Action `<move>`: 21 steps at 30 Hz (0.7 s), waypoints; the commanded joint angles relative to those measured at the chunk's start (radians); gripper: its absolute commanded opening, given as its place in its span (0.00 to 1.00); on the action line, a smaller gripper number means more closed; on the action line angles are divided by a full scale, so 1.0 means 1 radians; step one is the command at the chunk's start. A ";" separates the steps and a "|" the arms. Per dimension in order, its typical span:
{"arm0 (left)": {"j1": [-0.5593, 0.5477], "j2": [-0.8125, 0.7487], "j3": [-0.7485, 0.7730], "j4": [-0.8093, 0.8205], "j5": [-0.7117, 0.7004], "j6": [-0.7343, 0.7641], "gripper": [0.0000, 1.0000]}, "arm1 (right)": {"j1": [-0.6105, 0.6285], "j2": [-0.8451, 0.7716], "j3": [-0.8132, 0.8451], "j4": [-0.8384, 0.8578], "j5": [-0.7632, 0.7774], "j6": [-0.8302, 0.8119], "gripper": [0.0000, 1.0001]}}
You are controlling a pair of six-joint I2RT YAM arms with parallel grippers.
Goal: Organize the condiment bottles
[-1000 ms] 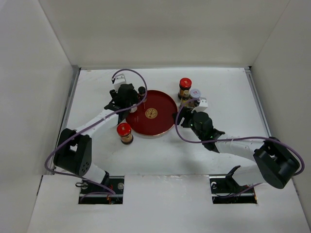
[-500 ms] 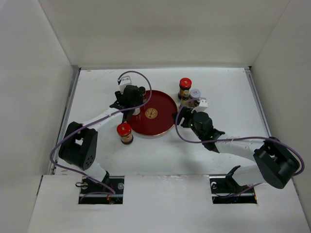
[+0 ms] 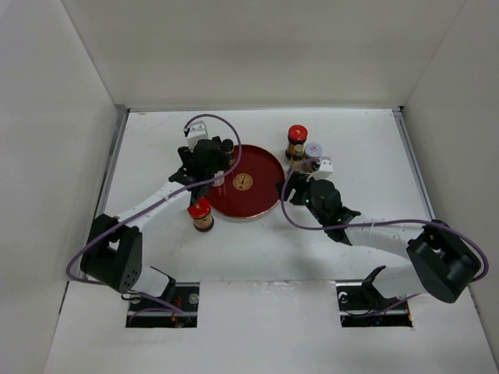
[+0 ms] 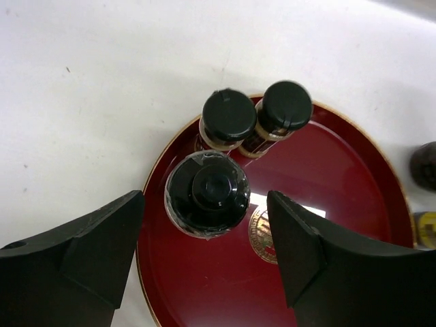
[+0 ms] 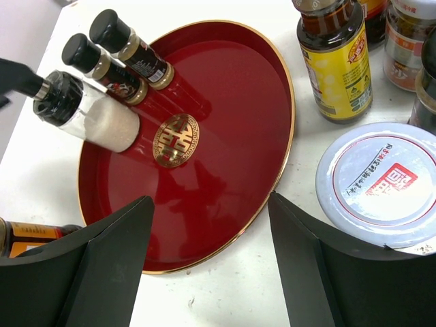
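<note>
Three black-capped condiment bottles stand together at the left edge of the round red tray (image 4: 327,184): a wider clear shaker of white grains (image 4: 209,193) and two slim ones (image 4: 229,117) (image 4: 285,109). My left gripper (image 4: 204,218) hangs open just above the shaker, its fingers apart from it on both sides. My right gripper (image 5: 210,225) is open and empty over the tray's near right rim (image 5: 272,184). Off the tray stand a red-lidded amber bottle (image 3: 200,212) at front left, another (image 3: 296,140) at back right, a yellow-labelled bottle (image 5: 337,58) and a white-lidded jar (image 5: 378,184).
The white table (image 3: 366,148) is walled on three sides. The bottles off the tray crowd close around my right gripper's right finger (image 5: 320,272). My left arm (image 3: 148,204) reaches past the front-left amber bottle.
My left gripper's jaws have opened and let go of the clear shaker, which now stands on the tray. The right arm has not moved.
</note>
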 commanded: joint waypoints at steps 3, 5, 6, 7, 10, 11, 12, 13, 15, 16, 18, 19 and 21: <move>-0.008 -0.146 -0.009 -0.021 -0.032 0.014 0.71 | 0.007 -0.017 0.033 0.054 0.002 -0.017 0.75; -0.009 -0.238 -0.037 -0.064 -0.044 0.014 0.68 | 0.007 -0.017 0.033 0.054 0.002 -0.016 0.75; -0.012 -0.284 -0.052 -0.093 -0.042 0.010 0.68 | 0.007 -0.017 0.033 0.054 0.001 -0.016 0.75; -0.012 -0.320 -0.066 -0.118 -0.036 0.007 0.68 | 0.005 -0.017 0.033 0.052 0.004 -0.017 0.75; -0.044 -0.477 -0.125 -0.210 -0.024 0.004 0.68 | 0.005 -0.006 0.036 0.054 -0.002 -0.014 0.75; -0.061 -0.529 -0.145 -0.243 -0.023 0.004 0.69 | 0.004 -0.005 0.038 0.054 -0.002 -0.014 0.75; -0.081 -0.575 -0.164 -0.277 -0.023 0.007 0.71 | 0.004 -0.002 0.039 0.054 -0.004 -0.014 0.75; -0.104 -0.612 -0.175 -0.319 -0.021 0.002 0.72 | 0.005 0.002 0.041 0.054 -0.001 -0.016 0.75; -0.150 -0.661 -0.187 -0.403 -0.026 -0.007 0.76 | 0.004 0.008 0.044 0.052 0.001 -0.017 0.75; -0.173 -0.675 -0.193 -0.434 -0.027 -0.015 0.77 | 0.004 0.009 0.045 0.052 -0.001 -0.017 0.75; -0.221 -0.689 -0.205 -0.478 -0.039 -0.033 0.79 | 0.005 0.009 0.047 0.049 -0.001 -0.017 0.75; -0.244 -0.690 -0.210 -0.491 -0.049 -0.044 0.81 | 0.005 0.009 0.047 0.049 0.001 -0.019 0.76; -0.284 -0.686 -0.218 -0.514 -0.068 -0.062 0.83 | 0.005 0.009 0.047 0.049 0.004 -0.024 0.77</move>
